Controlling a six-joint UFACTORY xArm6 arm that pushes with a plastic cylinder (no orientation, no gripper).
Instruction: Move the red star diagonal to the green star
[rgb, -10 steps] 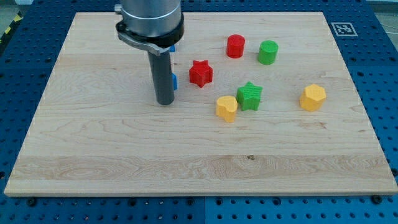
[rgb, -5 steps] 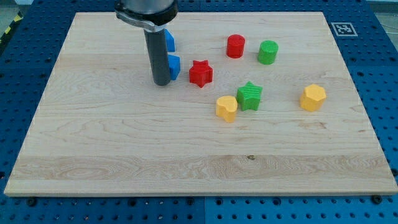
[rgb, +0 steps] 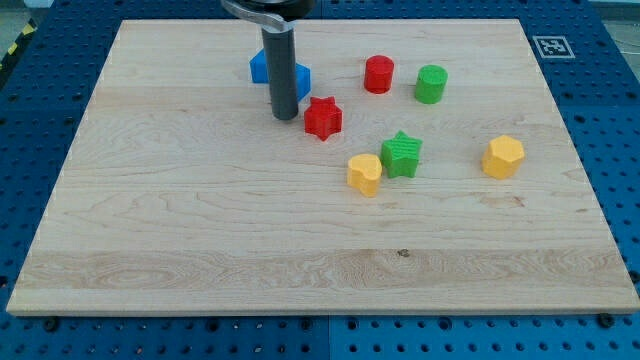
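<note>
The red star (rgb: 322, 118) lies on the wooden board (rgb: 200, 230), up and to the left of the green star (rgb: 402, 155). My tip (rgb: 286, 116) rests on the board just left of the red star, a small gap apart from it. Two blue blocks sit behind the rod: one (rgb: 261, 67) to its left and one (rgb: 301, 81) to its right, both partly hidden by it.
A yellow block (rgb: 365, 174) touches the green star's left side. A red cylinder (rgb: 379, 74) and a green cylinder (rgb: 431, 84) stand toward the view's top. Another yellow block (rgb: 503, 157) sits at the right.
My tip has moved up and to the right, from well left of the red star to right beside it. The right blue block has shifted up and right. The red star has not moved.
</note>
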